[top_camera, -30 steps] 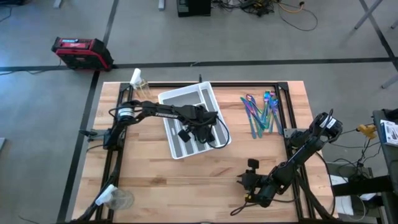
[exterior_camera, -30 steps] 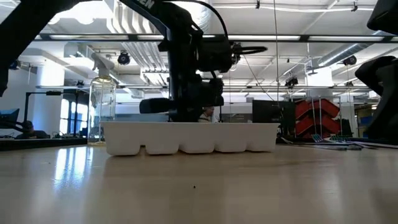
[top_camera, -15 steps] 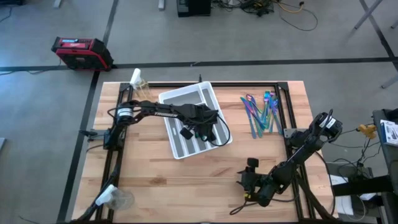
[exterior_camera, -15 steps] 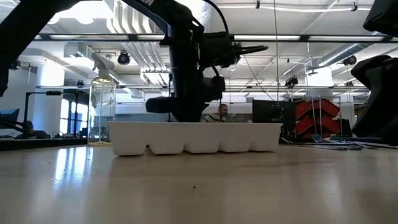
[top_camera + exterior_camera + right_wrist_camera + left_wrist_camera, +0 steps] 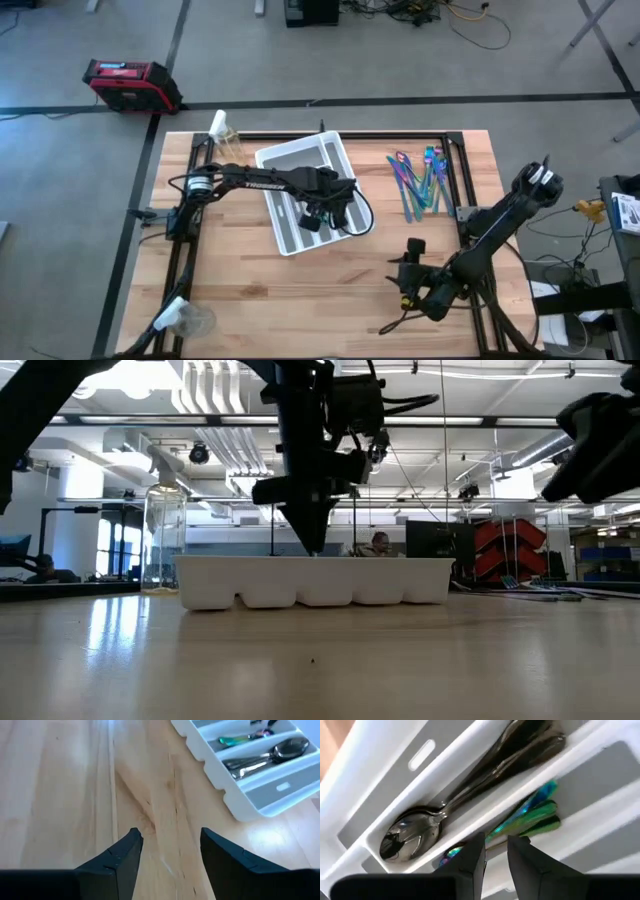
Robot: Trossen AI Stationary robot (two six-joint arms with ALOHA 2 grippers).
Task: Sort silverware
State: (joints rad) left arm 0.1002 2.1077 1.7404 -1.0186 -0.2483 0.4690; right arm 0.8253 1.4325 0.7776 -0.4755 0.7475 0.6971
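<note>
A white tray (image 5: 290, 160) lies on the table left of centre. Its compartments hold dark spoons (image 5: 470, 790) and iridescent silverware (image 5: 530, 817), all lying flat. More iridescent silverware (image 5: 420, 180) lies in a loose pile on the wood at the far right. My left gripper (image 5: 496, 855) hovers above the tray (image 5: 310, 582), pointing down. Its fingers stand a narrow gap apart with nothing between them. My right gripper (image 5: 170, 850) is open over bare wood near the table's front right (image 5: 408, 275).
A spray bottle (image 5: 222, 130) stands at the far left corner. Another spray bottle (image 5: 190, 320) sits at the near left corner. Black frame rails run along the table's sides. Bare wood lies between the tray and the silverware pile.
My left gripper has tilted to point down at the tray. The tray has slid slightly toward the table's right. My right arm has lifted, and its gripper has moved a little toward the far edge.
</note>
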